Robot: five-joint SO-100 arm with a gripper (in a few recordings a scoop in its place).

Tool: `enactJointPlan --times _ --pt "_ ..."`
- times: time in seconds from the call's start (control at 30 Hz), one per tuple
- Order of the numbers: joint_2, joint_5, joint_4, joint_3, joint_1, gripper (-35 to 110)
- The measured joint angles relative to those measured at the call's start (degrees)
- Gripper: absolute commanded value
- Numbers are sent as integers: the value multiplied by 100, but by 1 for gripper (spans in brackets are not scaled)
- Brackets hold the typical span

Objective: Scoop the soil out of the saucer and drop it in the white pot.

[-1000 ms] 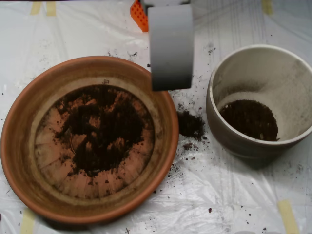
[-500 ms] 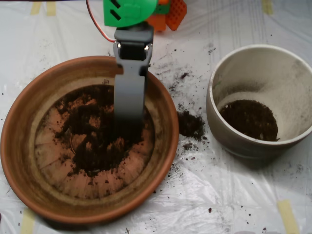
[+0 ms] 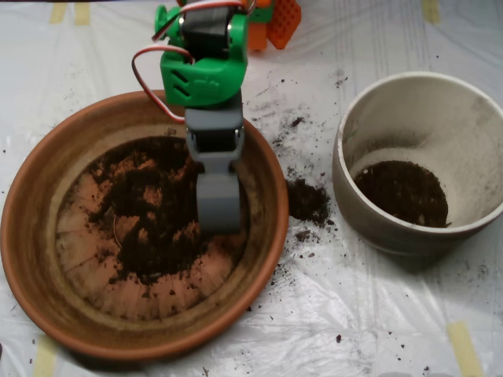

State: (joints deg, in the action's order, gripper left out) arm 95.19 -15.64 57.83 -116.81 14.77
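The terracotta saucer (image 3: 30,236) sits at the left, with dark soil (image 3: 153,228) spread thinly over its ridged base. My grey scoop (image 3: 218,206) points down into the saucer's right half, its tip in the soil near the inner wall. Above it, the green arm housing (image 3: 203,75) hangs over the saucer's far rim. The white pot (image 3: 471,118) stands at the right, apart from the scoop, with a patch of soil (image 3: 401,192) on its bottom.
A small heap of spilled soil (image 3: 306,200) lies on the white plastic sheet (image 3: 354,314) between saucer and pot, with crumbs scattered around. An orange part (image 3: 283,20) of the arm is at the top edge. Tape strips (image 3: 464,345) hold the sheet.
The scoop has swung from above the gap near the saucer's far rim down into the saucer. It has since pushed further forward into the soil.
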Motion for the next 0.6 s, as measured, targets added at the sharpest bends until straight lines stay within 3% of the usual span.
enactJointPlan --times 0.6 --pt "-1345 -1099 193 976 35 40"
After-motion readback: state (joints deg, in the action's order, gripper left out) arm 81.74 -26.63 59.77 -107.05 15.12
